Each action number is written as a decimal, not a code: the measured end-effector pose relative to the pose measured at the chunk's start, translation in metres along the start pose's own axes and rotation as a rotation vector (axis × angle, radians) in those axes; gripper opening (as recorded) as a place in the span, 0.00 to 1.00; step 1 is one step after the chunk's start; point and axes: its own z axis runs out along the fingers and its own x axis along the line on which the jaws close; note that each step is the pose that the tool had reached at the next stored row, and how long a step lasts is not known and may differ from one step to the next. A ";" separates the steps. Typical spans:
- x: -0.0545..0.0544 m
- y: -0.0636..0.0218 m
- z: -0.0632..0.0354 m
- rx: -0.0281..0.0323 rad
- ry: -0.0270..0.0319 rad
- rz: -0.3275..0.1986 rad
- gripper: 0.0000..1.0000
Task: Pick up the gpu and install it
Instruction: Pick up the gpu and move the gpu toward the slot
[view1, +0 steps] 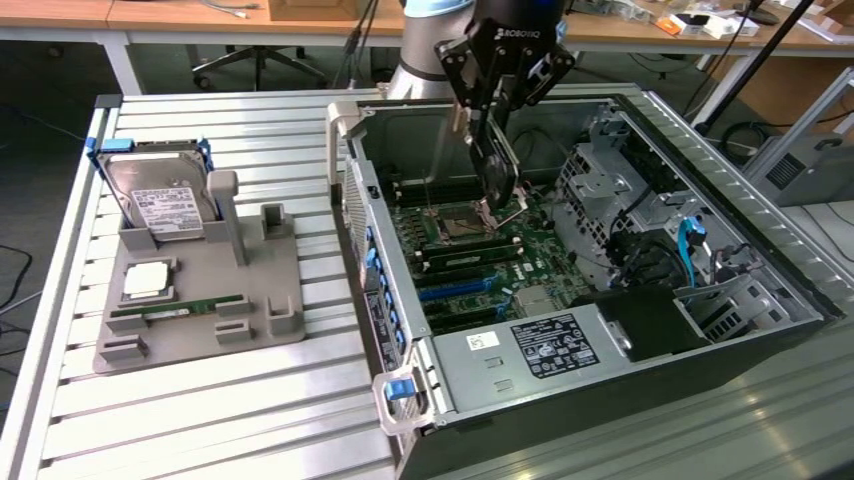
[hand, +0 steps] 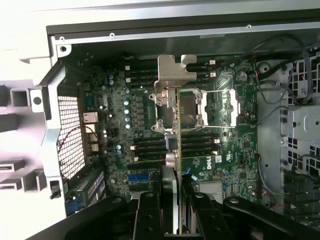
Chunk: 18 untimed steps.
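My gripper (view1: 486, 128) hangs over the open computer case (view1: 747, 190) and is shut on the gpu (view1: 497, 175), a thin dark card held on edge above the motherboard (view1: 527, 255). The card's lower end is well above the CPU socket (view1: 461, 222). In the wrist view the gpu (hand: 176, 125) is seen edge-on between my two black fingers (hand: 150, 210), its silver end bracket (hand: 175, 75) pointing away from the wrist. My gripper (hand: 176, 202) clamps the card's upper end. Blue expansion slots (view1: 454, 290) lie further toward the case's near end.
On the slatted table at the exterior view's left, a grey holder (view1: 200, 310) carries a hard drive (view1: 160, 205), a CPU (view1: 144, 282) and a green RAM stick (view1: 180, 308). The case's drive cage (view1: 601, 185) and cables (view1: 691, 245) crowd its right side.
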 end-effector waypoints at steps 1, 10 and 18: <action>0.000 0.0000 0.0003 0.0008 0.0000 0.000 0.27; -0.003 0.0003 0.0027 0.0081 -0.0006 0.000 0.27; -0.004 0.0005 0.0043 0.0141 -0.0010 0.000 0.27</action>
